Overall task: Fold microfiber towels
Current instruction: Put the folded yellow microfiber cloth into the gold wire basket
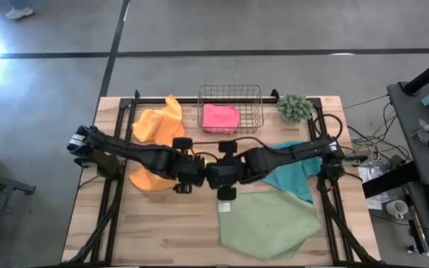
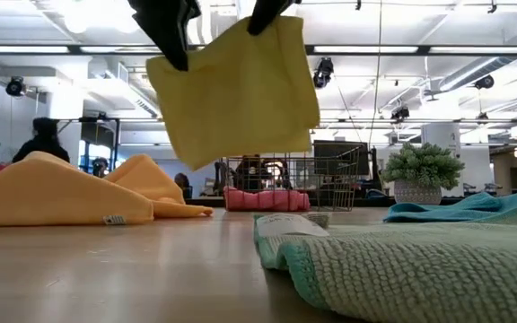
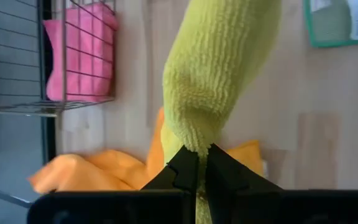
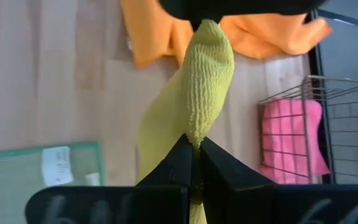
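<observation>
Yellow towel [image 2: 236,90] hangs above the table [image 1: 162,238] just in front of the basket [image 1: 230,109], and we hold it at both top corners: the left gripper [image 3: 199,167] pinches one, the right gripper [image 4: 193,144] the other. To fold well, we judge we should keep both corners level and lower it flat onto bare wood, clear of the green towel [image 1: 269,223]. It is soft, ribbed, loopy cloth, draping square. A pink towel [image 1: 220,117] lies in the wire basket, beside crumpled orange towels [image 1: 157,125].
</observation>
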